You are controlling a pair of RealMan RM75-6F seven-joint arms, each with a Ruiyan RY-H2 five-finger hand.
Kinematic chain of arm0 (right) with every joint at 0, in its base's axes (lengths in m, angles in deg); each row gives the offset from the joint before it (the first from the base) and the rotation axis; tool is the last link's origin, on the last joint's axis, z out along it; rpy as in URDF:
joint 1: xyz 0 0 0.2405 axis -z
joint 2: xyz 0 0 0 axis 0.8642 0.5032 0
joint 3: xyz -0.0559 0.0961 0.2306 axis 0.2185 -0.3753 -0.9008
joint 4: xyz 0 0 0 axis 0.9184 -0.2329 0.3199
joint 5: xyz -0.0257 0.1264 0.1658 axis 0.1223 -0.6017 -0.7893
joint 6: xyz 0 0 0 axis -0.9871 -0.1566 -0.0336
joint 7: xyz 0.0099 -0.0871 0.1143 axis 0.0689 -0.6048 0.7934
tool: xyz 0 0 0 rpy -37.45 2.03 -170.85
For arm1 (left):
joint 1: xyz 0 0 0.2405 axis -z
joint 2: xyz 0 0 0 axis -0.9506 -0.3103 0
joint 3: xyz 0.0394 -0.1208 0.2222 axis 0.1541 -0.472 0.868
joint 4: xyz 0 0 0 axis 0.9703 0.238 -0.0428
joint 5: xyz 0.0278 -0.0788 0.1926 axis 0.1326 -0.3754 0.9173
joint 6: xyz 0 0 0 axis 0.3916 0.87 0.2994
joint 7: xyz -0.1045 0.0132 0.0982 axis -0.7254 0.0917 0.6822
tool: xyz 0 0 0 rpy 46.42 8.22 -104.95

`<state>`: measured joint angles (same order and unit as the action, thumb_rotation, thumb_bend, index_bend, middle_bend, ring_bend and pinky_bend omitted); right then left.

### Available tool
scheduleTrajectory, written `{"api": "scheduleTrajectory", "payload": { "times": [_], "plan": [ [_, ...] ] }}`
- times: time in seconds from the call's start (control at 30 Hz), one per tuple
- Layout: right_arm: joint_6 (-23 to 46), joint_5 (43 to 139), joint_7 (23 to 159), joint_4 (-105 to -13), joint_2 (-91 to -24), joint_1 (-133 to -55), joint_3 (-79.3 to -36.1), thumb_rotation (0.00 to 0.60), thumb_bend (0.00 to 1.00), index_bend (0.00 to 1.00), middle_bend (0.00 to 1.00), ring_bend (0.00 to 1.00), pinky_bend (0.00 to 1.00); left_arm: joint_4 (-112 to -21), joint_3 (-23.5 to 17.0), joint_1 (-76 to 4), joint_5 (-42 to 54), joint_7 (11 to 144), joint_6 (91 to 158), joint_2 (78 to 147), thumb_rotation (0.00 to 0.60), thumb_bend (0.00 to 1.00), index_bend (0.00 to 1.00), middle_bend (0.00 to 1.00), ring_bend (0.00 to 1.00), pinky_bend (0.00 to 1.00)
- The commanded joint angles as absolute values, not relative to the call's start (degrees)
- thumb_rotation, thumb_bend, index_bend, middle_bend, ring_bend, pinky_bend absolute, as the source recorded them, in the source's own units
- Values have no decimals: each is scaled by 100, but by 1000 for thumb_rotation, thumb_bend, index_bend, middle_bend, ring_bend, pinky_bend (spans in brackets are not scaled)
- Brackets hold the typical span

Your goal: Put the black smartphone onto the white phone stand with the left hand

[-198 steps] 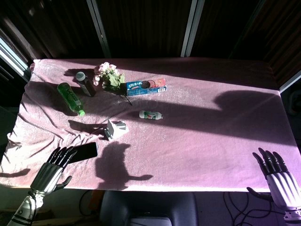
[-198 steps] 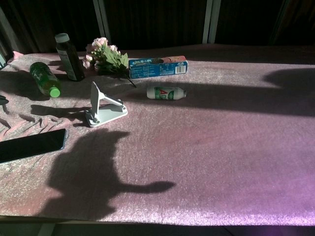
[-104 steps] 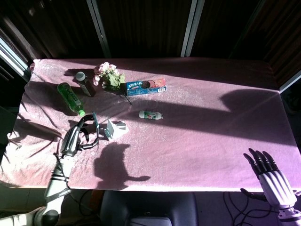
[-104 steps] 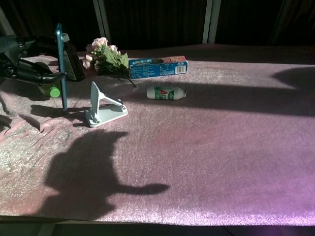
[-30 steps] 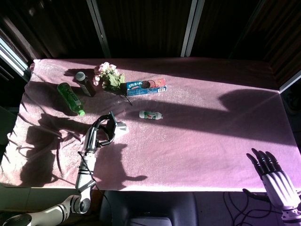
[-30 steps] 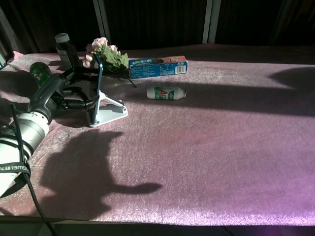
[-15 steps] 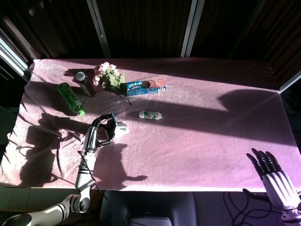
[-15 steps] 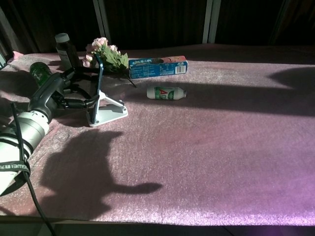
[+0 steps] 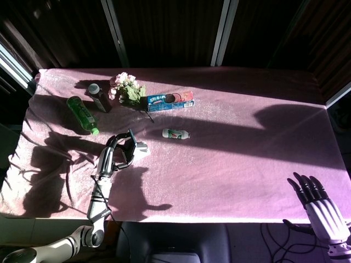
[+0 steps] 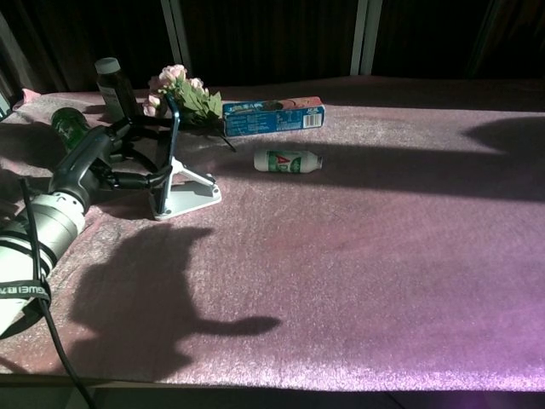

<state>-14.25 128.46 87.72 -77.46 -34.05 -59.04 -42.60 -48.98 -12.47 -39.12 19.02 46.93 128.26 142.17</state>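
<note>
The black smartphone [image 10: 169, 145] stands on edge, leaning against the upright back of the white phone stand [image 10: 189, 194], left of the table's middle. My left hand [image 10: 106, 159] grips the phone from the left, with fingers at its far and near side edges. From above, the phone [image 9: 130, 143] shows as a thin strip next to the stand [image 9: 141, 150], with the left hand [image 9: 112, 153] left of it. My right hand [image 9: 321, 205] hovers open off the table's near right corner, holding nothing.
At the back left stand a dark bottle [image 10: 113, 84], a lying green bottle [image 10: 70, 124], a bunch of flowers [image 10: 181, 96] and a blue biscuit box [image 10: 273, 116]. A small white bottle [image 10: 287, 160] lies right of the stand. The pink cloth [image 10: 358, 256] is wrinkled at left.
Over several seconds the left hand lifted the phone from the near left cloth and carried it upright to the stand. In the last second it pressed slightly closer; the right hand stayed still.
</note>
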Motion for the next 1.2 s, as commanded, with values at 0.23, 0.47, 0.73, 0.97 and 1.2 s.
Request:
{"api": "scheduleTrajectory", "payload": {
  "times": [0.23,0.47,0.73,0.97,1.2],
  "plan": [
    [-1433,12853,8788,-7735,-3401,-5905,-4260,600,128,0,0,0,0,-4938,-1180,-3907,1900,4845,12692,14111,600,312,9,74,61,29],
    [-1423,12853,8753,-7747,-3407,-5902,-4256,600,128,0,0,0,0,-5211,-1134,-3955,1928,4837,12656,13949,600,287,0,0,0,2],
    [-1434,12845,8781,-7734,-3397,-5895,-4257,600,128,0,0,0,0,-6045,-691,-4251,2613,5269,13271,13150,600,284,0,0,0,0],
    [-1366,12839,8657,-7745,-3436,-5913,-4255,600,128,0,0,0,0,-8608,358,-4986,2512,8526,13090,10165,600,297,0,0,0,3],
    [-1196,12688,8397,-7824,-3532,-5961,-4313,600,128,0,0,0,0,-8595,759,-6008,3075,8697,14650,10118,600,302,0,0,0,0]
  ]
}}
